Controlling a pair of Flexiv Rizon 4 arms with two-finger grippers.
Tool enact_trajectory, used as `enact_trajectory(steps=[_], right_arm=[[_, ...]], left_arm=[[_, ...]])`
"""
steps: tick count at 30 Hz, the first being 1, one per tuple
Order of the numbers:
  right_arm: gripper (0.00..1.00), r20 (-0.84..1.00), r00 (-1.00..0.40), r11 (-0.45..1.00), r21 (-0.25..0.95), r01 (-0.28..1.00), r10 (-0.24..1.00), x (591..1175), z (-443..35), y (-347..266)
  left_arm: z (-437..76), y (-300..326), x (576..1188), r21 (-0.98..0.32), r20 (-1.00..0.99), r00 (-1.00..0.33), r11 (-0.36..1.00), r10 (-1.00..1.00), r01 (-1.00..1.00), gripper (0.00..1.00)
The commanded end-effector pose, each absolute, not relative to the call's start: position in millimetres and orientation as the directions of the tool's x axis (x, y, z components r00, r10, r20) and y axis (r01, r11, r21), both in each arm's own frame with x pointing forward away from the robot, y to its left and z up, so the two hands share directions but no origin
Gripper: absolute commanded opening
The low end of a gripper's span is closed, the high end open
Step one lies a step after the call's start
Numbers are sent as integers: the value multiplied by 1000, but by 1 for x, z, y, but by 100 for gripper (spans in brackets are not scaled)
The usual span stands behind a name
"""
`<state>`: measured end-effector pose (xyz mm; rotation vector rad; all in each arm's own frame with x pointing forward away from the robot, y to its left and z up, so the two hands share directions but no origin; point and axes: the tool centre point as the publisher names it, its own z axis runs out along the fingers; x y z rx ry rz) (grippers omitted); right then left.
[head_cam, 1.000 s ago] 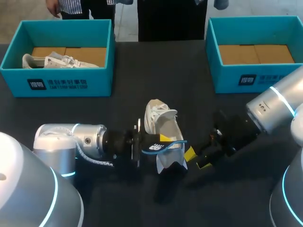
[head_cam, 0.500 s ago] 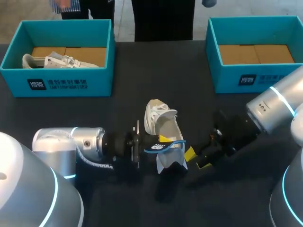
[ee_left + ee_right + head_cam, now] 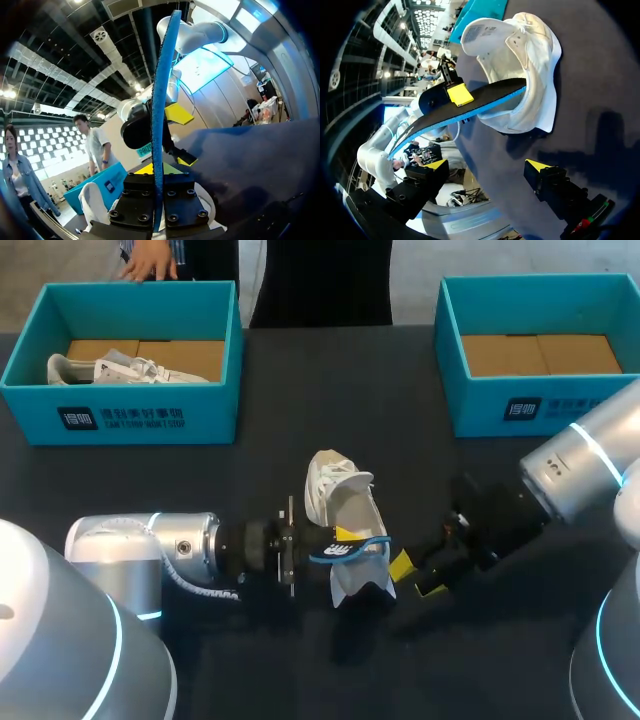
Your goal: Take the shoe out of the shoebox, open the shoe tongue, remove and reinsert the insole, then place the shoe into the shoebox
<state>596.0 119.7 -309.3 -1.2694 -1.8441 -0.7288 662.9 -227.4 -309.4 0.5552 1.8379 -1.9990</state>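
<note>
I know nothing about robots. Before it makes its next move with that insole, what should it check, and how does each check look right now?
1. Left gripper pinches the black, blue-edged foam insole: ok.
2. Insole's tip inside the white sneaker: ok.
3. Insole fully seated: not ok, most of it sticks out.
4. Sneaker held steady: not ok, nothing grips it.
5. Right gripper open, apart from the sneaker: ok.
6. Teal cardboard shoebox on the right has room: ok.
</note>
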Motion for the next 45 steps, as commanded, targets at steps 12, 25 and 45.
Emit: enact_trajectory(steps=[12, 25, 45], right_arm=[[100, 838, -210, 339, 32, 940, 503, 595, -309, 120], [100, 838, -210, 339, 32, 940, 503, 595, -309, 120], [100, 838, -210, 339, 32, 940, 503, 595, -309, 120]], left_arm=[[-320, -226, 663, -839, -541, -841, -54, -5, 541, 0], [-322, -227, 665, -841, -540, -842, -46, -7, 539, 0], [-336, -230, 678, -836, -549, -835, 6, -23, 549, 0]])
